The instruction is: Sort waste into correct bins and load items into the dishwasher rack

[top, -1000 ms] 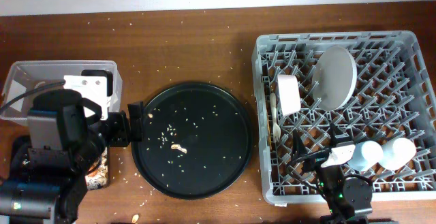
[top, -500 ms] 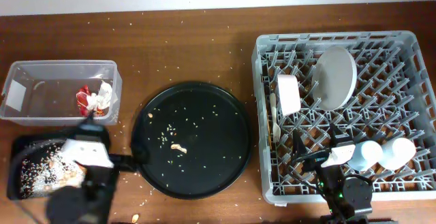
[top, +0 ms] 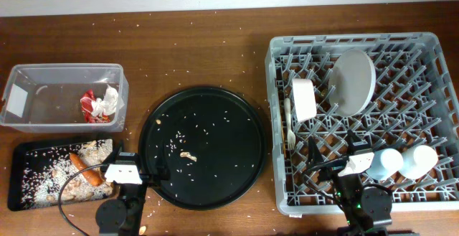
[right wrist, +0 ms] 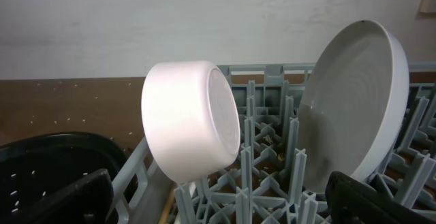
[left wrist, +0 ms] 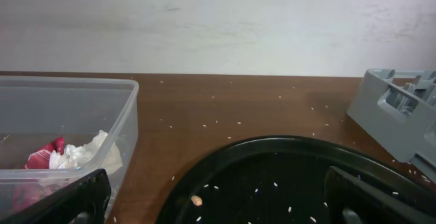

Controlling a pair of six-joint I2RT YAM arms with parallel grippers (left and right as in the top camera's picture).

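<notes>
Noting: left gripper (left wrist: 218, 198) is hanging wide apart, empty, beside the round black tray (top: 237, 121). The right gripper (right wrist: 218, 198) is gaping too, empty, over the dishwasher rack (top: 276, 49). Carrot stick (top: 84, 168) and rice (top: 43, 182) are lying in the shallow black tray (top: 16, 171), with the red wrapper (top: 89, 103) and tissue (top: 109, 98) in the clear tub (top: 43, 69) beyond. Judging that a food scrap (top: 188, 154) is awaiting pickup mid-tray, so I am advising a low, narrowed pinch. Bowl (top: 304, 98) and plate (top: 353, 82) are standing racked.

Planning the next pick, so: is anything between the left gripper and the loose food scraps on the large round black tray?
Nothing visible. The left gripper, jaws open, sits at the left rim of the large round black tray; the loose food scraps lie uncovered on it.
</notes>
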